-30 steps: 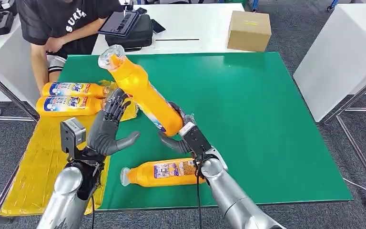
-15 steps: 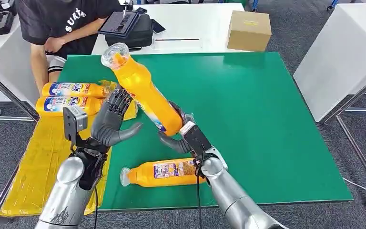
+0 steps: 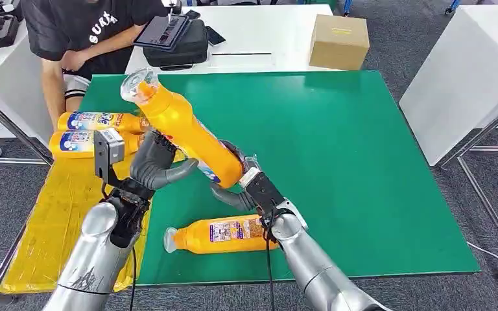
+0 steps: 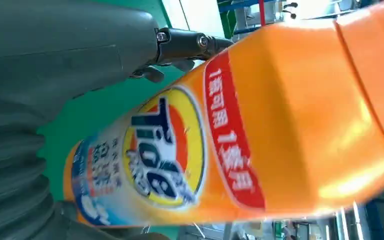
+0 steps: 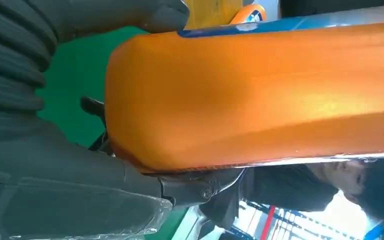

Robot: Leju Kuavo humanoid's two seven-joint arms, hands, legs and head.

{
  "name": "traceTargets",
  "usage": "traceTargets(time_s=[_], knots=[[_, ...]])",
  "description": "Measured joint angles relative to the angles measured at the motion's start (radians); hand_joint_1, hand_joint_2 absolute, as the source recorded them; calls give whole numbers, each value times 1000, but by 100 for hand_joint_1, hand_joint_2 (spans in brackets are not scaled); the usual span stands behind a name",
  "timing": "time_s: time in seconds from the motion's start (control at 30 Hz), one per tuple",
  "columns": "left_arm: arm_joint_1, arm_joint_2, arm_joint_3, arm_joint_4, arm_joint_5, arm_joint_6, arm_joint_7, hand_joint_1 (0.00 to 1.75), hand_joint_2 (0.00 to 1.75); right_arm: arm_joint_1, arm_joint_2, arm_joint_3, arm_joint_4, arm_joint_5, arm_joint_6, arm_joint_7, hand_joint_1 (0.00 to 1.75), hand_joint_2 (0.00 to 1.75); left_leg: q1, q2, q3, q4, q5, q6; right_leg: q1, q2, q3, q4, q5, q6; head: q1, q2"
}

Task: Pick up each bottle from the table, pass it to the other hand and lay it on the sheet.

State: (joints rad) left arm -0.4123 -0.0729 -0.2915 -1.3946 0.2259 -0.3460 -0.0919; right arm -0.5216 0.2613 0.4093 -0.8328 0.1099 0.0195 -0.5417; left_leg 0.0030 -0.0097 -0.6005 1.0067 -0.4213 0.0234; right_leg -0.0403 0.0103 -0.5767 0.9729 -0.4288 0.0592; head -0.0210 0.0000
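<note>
Held bottle (image 3: 185, 133): orange body, clear cap end, raised above the green counter (image 3: 363, 162) and tilted, cap up toward the far left, base down toward the near right. In the left wrist view the bottle (image 4: 240, 135) shows a red, yellow and blue label; in the right wrist view its orange base (image 5: 250, 95) lies against the palm.

Right hand (image 3: 237, 184): grips the base end of the held bottle, thumb under it, dark fingers wrapped over the far side.

Left hand (image 3: 155, 165): just beside the middle of the held bottle, fingers open and straight behind it and thumb pointing at its underside. From the head view it seems to touch the bottle, but it has not closed on it.

Bottle on counter (image 3: 220, 234): orange, lying on its side near the front edge, cap to the left, label up, directly below the right forearm.

Yellow sheet (image 3: 58, 220): spread along the left edge of the counter, hanging partly off the front.

Two laid bottles (image 3: 91, 133): orange with blue and white labels, lying side by side at the far end of the sheet, parallel, touching or nearly so.

Person (image 3: 84, 32): dark T-shirt, seated at the far left corner.

Black case (image 3: 175, 39): on the white table behind the counter.

Cardboard box (image 3: 339, 40): on the same white table, to the right.
</note>
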Motion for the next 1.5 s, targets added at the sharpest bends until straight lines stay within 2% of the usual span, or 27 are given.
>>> traceTargets(time_s=[0.3, 0.47, 0.7, 0.87, 1.5], knots=[[-70, 0, -6, 92, 48, -15, 11, 0, 175, -17, 0, 3, 10, -2, 42, 13, 175, 175, 0, 0, 0, 0, 0, 0, 0, 0, 0, 0, 0, 0, 0, 0], [-78, 0, -10, 116, 59, -9, 8, 0, 175, -23, 3, 12, 27, 23, 16, 6, 175, 175, 0, 0, -1, 0, 0, 0, 0, 0, 0, 0, 0, 0, 0, 0], [-78, 0, -13, 136, 65, -19, -6, 0, 175, -38, 3, 23, 74, -3, 118, 7, 175, 175, 0, 0, -1, 0, 0, 0, 0, 0, 0, 0, 0, 0, 0, 0], [-78, 0, -13, 147, 66, -19, -7, 0, 175, -48, 7, 24, 100, -7, 141, 13, 175, 175, 0, 0, -1, 0, 0, 0, 0, 0, 0, 0, 0, 0, 0, 0], [-79, 0, -13, 177, 131, -88, -20, 0, 175, -94, 25, 22, 211, -119, 424, 30, 175, 175, 0, 0, -1, 0, 0, 0, 0, 0, 0, 0, 0, 0, 0, 0]])
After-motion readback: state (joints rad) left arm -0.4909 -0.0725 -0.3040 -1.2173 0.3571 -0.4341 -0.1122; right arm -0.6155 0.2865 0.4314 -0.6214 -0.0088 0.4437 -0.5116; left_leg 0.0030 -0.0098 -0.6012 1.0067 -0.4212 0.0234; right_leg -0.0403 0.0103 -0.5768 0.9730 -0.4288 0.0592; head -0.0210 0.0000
